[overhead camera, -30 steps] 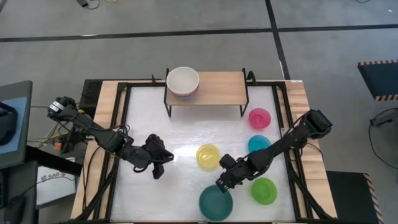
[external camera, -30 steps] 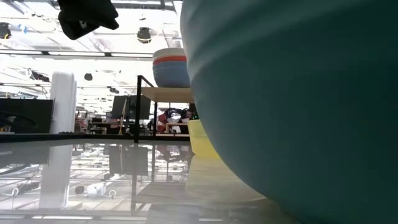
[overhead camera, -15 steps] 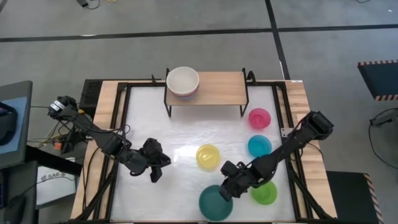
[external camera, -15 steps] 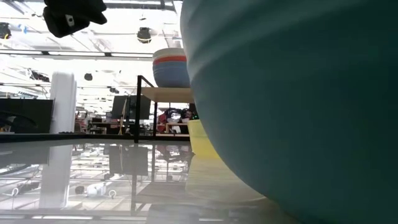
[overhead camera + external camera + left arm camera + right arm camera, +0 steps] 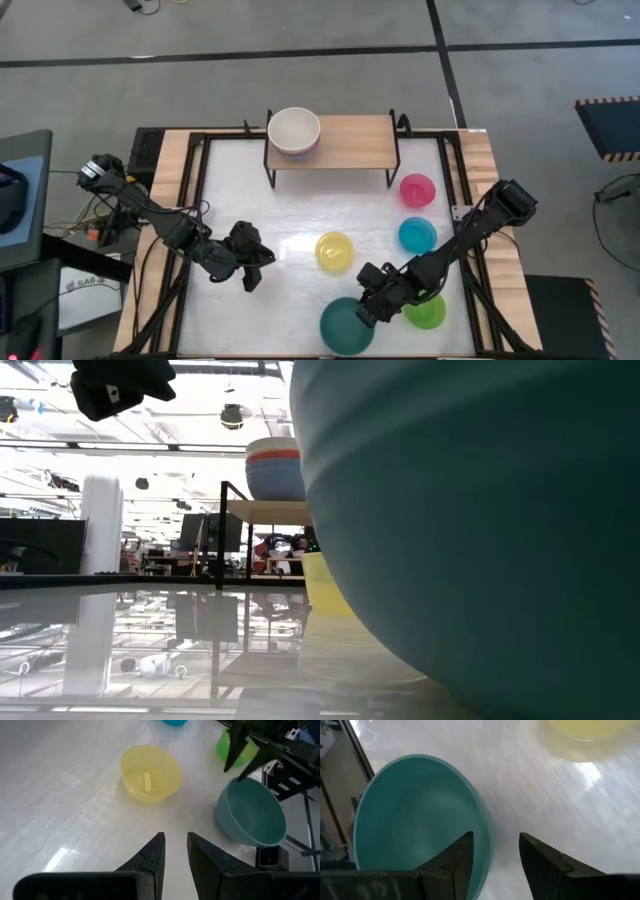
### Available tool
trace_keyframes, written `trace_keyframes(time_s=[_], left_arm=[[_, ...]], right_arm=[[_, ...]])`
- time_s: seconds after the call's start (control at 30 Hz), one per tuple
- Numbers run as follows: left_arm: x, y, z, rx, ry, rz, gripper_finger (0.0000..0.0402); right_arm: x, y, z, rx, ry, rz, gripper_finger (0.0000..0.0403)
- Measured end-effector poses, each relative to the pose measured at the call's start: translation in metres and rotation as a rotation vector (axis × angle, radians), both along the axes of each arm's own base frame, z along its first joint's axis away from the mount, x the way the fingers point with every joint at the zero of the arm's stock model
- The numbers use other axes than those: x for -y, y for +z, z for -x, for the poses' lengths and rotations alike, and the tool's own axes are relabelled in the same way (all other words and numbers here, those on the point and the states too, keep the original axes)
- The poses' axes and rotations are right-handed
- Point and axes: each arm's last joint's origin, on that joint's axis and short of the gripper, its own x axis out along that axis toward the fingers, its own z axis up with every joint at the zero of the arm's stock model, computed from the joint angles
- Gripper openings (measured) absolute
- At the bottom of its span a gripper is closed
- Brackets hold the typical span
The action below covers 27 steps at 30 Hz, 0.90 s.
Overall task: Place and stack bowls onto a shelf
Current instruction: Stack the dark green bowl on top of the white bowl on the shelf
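The dark teal bowl (image 5: 346, 326) stands on its base near the table's front edge. My right gripper (image 5: 495, 842) hangs open over its right rim (image 5: 482, 827), one finger above the hollow and one outside; I see no touch. The yellow bowl (image 5: 335, 252) sits mid-table, with cyan (image 5: 417, 235), pink (image 5: 417, 189) and lime green (image 5: 427, 310) bowls to the right. A stack of bowls, white on top (image 5: 294, 131), rests on the left end of the shelf (image 5: 350, 135). My left gripper (image 5: 175, 840) hovers left of the yellow bowl, its fingers slightly apart and empty.
Black frame rails (image 5: 196, 200) run along the table's left and right sides. The shelf's right part is bare wood. The white tabletop between the shelf and the yellow bowl (image 5: 320, 205) holds nothing. In the low view the teal bowl (image 5: 470, 530) fills the right half.
My right gripper has moved slightly toward the table's near edge, staying above the teal bowl's rim. The bowls have stayed where they were.
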Motion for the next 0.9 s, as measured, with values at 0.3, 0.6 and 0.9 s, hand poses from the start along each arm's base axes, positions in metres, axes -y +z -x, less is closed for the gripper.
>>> trace_keyframes(time_s=[0.3,0.6,0.9], left_arm=[[0.008,0.0,0.005,0.003,-0.023,0.011,0.0074],[0.007,0.0,0.004,0.014,-0.003,-0.009,0.014],[0.007,0.0,0.004,0.019,0.01,-0.011,0.0169]], right_arm=[[0.0,-0.001,0.001,-0.034,0.028,-0.028,0.017],[0.004,-0.001,-0.001,-0.047,-0.007,-0.046,0.0174],[0.01,-0.002,-0.004,-0.064,-0.017,-0.042,0.0195]])
